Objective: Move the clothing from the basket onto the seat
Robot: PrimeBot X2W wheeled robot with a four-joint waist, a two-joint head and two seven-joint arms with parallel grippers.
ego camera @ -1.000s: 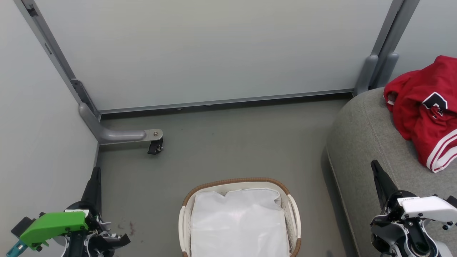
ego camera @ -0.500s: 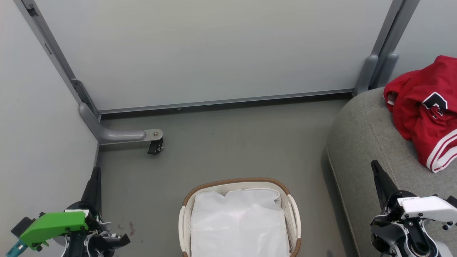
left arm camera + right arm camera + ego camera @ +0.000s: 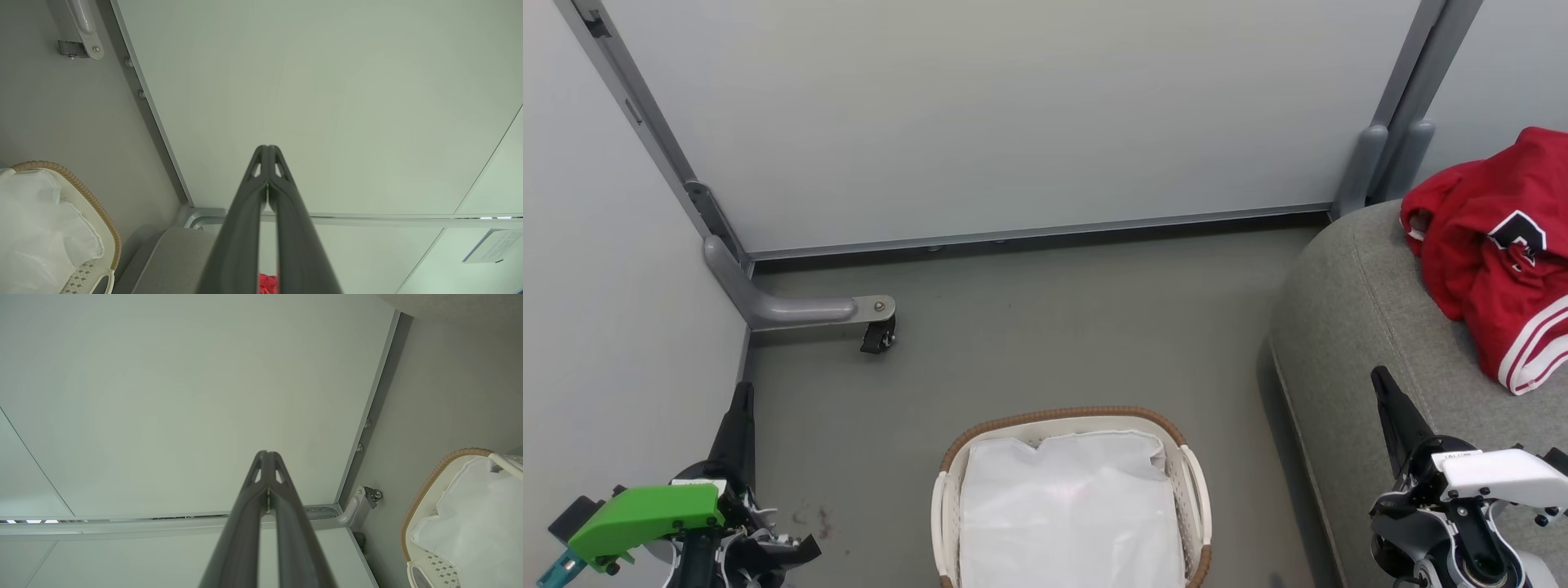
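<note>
Two grippers are pictured shut and empty, each pair of dark fingers pressed together at the tips. The left gripper (image 3: 742, 394) is seen at the lower left of the head view, against the floor (image 3: 1054, 327) by the side wall. The right gripper (image 3: 1380, 377) is seen at the lower right, against the near side of the seat (image 3: 1347, 327).

The clothing (image 3: 1494, 253), a red heap with white stripe trim and a black-and-white patch, is laid on the seat at the right edge of the head view, well apart from the basket (image 3: 1062, 415). The basket is set on the floor between the two grippers, at the bottom of that view, and a crumpled white sheet (image 3: 1070, 506) is seen inside it.

Behind the basket, a pale panel (image 3: 1013, 122) is framed in grey metal, and a small black caster (image 3: 878, 336) is fixed under a grey foot near the left corner.

In the left wrist view the closed fingers are set against the panel, with the basket's brown rim at the lower left, a corner of the seat below, and a scrap of red glimpsed between the fingers at the bottom edge. In the right wrist view the basket and sheet are seen at the lower right, with the caster beside the panel's frame.
</note>
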